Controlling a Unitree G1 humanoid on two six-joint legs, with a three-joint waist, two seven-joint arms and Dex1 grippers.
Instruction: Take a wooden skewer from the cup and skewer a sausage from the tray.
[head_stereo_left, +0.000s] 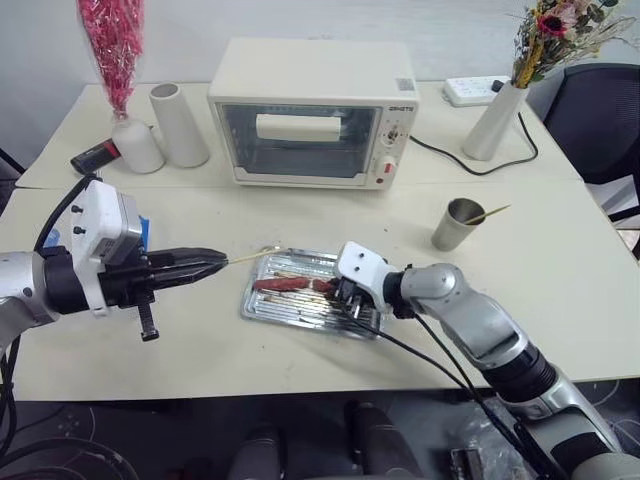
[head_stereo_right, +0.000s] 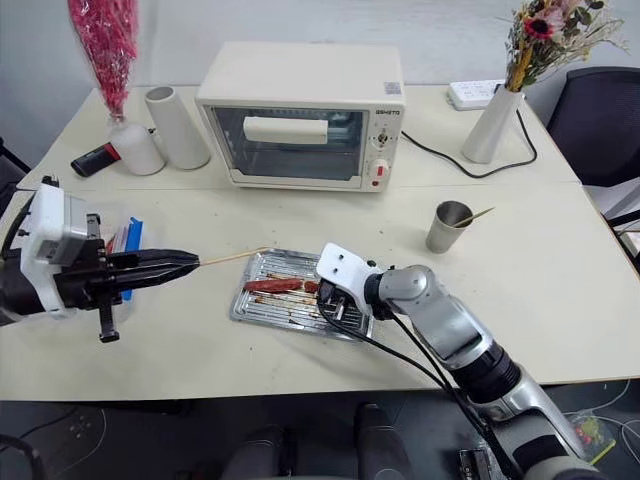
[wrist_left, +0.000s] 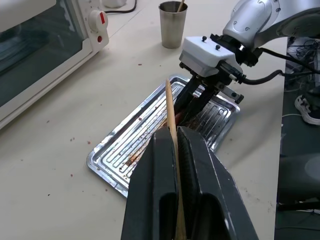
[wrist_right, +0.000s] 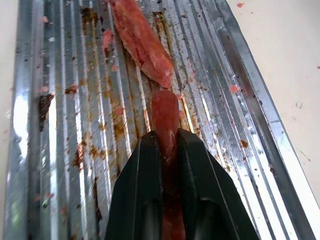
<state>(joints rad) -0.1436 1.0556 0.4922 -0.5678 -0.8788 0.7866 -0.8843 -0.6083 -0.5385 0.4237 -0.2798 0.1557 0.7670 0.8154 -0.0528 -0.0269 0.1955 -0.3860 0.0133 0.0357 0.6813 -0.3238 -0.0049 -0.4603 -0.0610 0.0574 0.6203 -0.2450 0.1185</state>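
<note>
My left gripper (head_stereo_left: 222, 262) is shut on a wooden skewer (head_stereo_left: 250, 256), held level above the table with its tip pointing at the left end of the tray (head_stereo_left: 262, 303). The silver ridged tray carries brown grease marks. My right gripper (wrist_right: 167, 135) reaches down into it and is shut on a short dark red sausage (wrist_right: 165, 112), which lies along the ridges. A lighter, torn sausage (wrist_right: 140, 42) lies just beyond it. The grey metal cup (head_stereo_left: 462, 222) stands behind and to the right of the tray with another skewer (head_stereo_left: 488, 213) sticking out.
A white toaster oven (head_stereo_left: 310, 115) stands behind the tray. A white cylinder (head_stereo_left: 180, 125) and a white vase with red sprigs (head_stereo_left: 135, 145) are at the back left, and a flower vase (head_stereo_left: 495, 120) and power strip (head_stereo_left: 470, 90) at the back right.
</note>
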